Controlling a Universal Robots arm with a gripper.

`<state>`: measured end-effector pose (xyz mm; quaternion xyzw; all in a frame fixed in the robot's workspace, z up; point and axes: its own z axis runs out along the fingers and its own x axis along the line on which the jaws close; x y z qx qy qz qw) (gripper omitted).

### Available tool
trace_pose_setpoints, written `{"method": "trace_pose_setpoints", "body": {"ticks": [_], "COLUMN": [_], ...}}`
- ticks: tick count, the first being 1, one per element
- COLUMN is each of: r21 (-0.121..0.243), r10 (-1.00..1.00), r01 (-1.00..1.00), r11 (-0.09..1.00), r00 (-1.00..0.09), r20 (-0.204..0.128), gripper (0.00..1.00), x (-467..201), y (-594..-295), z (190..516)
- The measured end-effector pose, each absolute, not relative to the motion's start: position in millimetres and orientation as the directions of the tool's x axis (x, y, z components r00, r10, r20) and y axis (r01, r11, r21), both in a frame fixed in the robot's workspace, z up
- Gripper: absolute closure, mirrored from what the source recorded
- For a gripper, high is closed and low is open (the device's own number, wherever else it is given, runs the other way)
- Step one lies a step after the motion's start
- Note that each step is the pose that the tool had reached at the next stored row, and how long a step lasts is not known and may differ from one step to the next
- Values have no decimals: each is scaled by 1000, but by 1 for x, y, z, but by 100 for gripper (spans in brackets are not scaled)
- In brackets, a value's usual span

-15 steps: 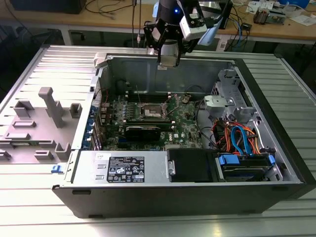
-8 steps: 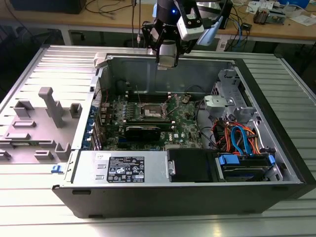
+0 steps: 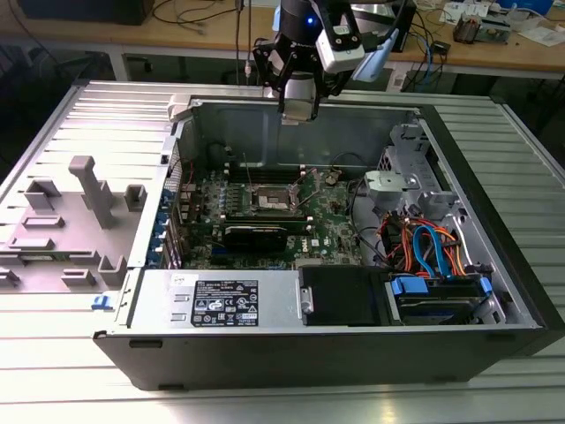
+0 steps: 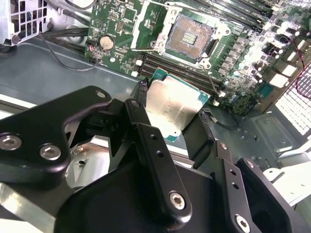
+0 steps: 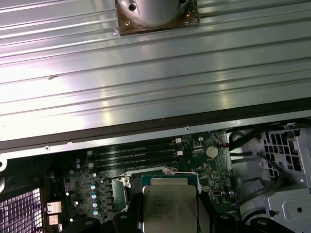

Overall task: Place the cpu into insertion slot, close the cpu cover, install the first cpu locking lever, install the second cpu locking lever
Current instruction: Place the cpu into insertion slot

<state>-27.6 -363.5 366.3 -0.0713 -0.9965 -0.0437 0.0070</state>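
cpu (image 4: pixel 172 104) in transit: the gripper (image 4: pixel 170 119) is clamping it by two opposite edges, the black fingers (image 4: pixel 141 121) closed partway onto the chip with its silvery top facing the wrist cameras. In both wrist views the chip is hanging in the air above the green motherboard (image 3: pixel 335 212), near the insertion slot (image 4: pixel 189 35) but well clear of it — nothing is touching yet. The slot is lying open and empty, its contact field showing bare. The cpu cover (image 4: pixel 146 26) appears to be standing swung up at one side of the slot, and a thin locking lever (image 4: pixel 212 77) is sitting unlatched beside it, so by this evidence all four steps are remaining: seating the chip, closing the cover, and fastening both levers. In the exterior view the arm is hovering over the back wall of the computer case (image 3: pixel 247 132), which is lying open on the ribbed table (image 3: pixel 530 177). The case is holding the motherboard, a long black card (image 3: pixel 256 237) just in front of the slot, a labelled silver power supply (image 3: pixel 221 300), and a bundle of orange and blue cables (image 3: pixel 424 243) toward the exterior view's right.
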Motion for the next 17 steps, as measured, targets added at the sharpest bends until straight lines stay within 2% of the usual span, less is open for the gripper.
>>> {"method": "trace_pose_setpoints", "body": {"ticks": [17], "r21": [86], "r10": [155], "r01": [156], "r11": [984], "r00": [-988], "r20": [20], "gripper": [46], "x": [-28], "y": [-364], "z": [366]}}
